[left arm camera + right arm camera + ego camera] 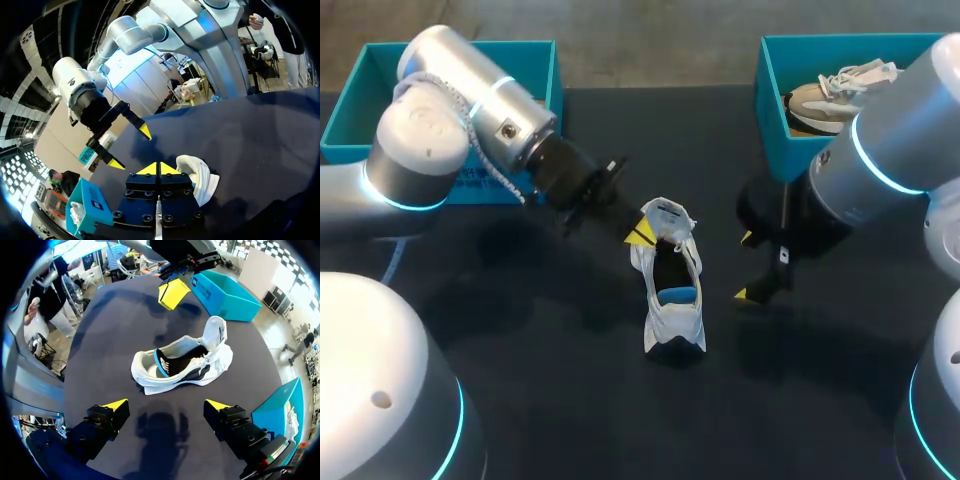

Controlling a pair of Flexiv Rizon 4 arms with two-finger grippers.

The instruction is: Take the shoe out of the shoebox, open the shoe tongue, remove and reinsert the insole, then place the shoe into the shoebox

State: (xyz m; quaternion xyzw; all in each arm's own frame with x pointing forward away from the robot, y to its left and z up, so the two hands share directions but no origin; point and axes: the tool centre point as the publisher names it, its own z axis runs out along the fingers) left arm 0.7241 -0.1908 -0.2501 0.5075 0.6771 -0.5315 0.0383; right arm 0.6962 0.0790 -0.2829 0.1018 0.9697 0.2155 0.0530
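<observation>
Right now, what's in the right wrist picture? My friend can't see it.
A white shoe with its tongue pulled up sits on the dark table, ahead of the right gripper, whose fingers are open. Beyond it are the left gripper and a teal shoebox.

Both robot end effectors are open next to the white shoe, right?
No. Only the right end effector is open; the left end effector is shut, yellow tips together, next to the white shoe. The left wrist view shows it.

A dark matte table (570, 400) carries a white sneaker (675, 315) upright on its sole near the middle. A teal shoebox (348, 115) far left and a second shoebox (772, 120) far right seem to rest at its far edge.
</observation>
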